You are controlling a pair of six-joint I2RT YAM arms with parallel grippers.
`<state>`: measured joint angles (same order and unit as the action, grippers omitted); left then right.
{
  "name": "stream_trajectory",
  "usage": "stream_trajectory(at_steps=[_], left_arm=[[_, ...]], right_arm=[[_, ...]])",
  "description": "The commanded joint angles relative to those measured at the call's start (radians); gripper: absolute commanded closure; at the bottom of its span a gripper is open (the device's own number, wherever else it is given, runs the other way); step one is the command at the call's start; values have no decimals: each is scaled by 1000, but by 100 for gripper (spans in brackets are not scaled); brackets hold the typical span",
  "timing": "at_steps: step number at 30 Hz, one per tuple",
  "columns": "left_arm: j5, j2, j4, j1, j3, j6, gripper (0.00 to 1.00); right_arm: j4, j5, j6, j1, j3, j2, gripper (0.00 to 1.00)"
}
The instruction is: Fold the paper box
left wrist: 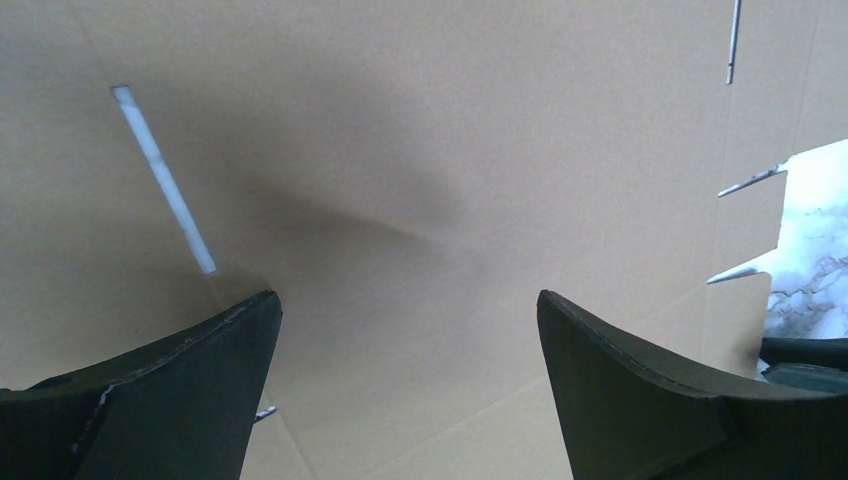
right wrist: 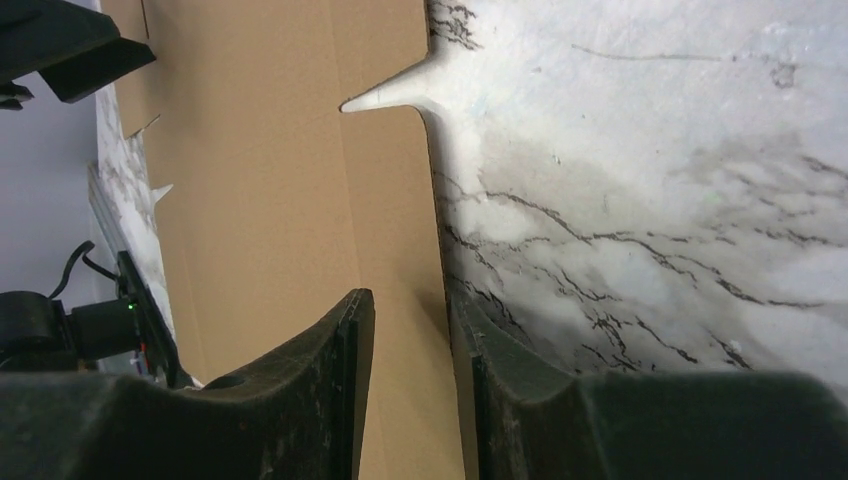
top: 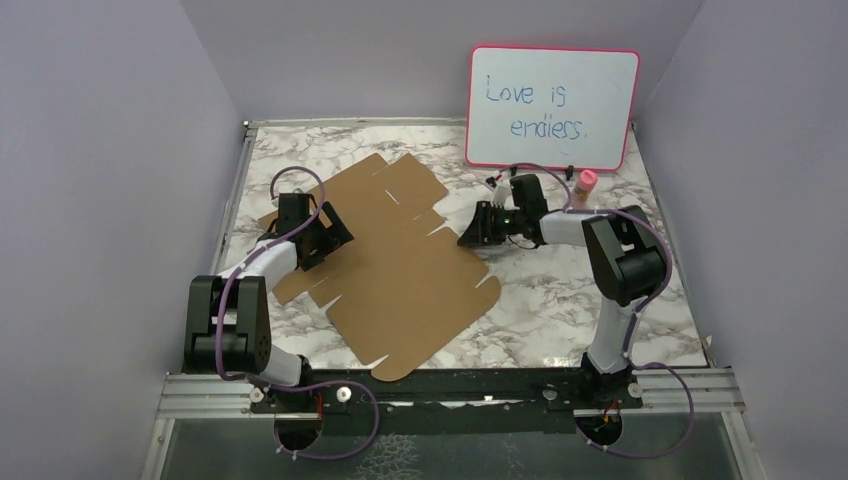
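The paper box [top: 390,260] is a flat brown die-cut cardboard sheet with flaps and notches, lying unfolded on the marble table [top: 560,300]. My left gripper [top: 335,235] hovers over the sheet's left part. In the left wrist view its fingers stand wide open [left wrist: 405,300] with only bare cardboard [left wrist: 450,150] between them. My right gripper [top: 470,237] sits low at the sheet's right edge. In the right wrist view its jaws [right wrist: 410,300] are narrow but apart, one finger over the cardboard [right wrist: 280,200] and the other on the marble side, straddling the edge.
A pink-framed whiteboard [top: 552,107] with blue writing leans against the back wall. A small pink-capped object [top: 587,180] stands just in front of it, behind the right arm. Grey walls close in the table on three sides.
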<state>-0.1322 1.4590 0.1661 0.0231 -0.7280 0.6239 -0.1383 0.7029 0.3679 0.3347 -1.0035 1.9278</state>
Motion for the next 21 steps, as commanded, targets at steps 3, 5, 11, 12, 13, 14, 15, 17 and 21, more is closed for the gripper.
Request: stream_trajectory(at_steps=[3,5,11,12,13,14,15,17,21], left_arm=[[-66,26,-54,-3,11,15,1],[-80,37,-65,-3,12,19,1],[-118,83,-106,28,6,30,1],[-120,93,-109,35,2,32,1],[-121,100,-114,43,-2,34,1],[-122,110,-120,52,-6,36,1],[-124,115,-125,60,-12,38,1],[-128,132,-135,79,-23,40,1],[-131,171,-144,132,-59,42,1]], right_arm=[[-36,52,36,6,50,-26,70],[-41,53,40,6,69,-52,75],[-40,61,54,7,148,-149,78],[-42,58,58,7,167,-168,78],[-44,57,63,6,187,-188,78],[-43,53,65,6,210,-211,78],[-41,49,68,6,231,-232,78],[-33,36,74,6,278,-279,78],[-11,10,84,6,375,-387,78]])
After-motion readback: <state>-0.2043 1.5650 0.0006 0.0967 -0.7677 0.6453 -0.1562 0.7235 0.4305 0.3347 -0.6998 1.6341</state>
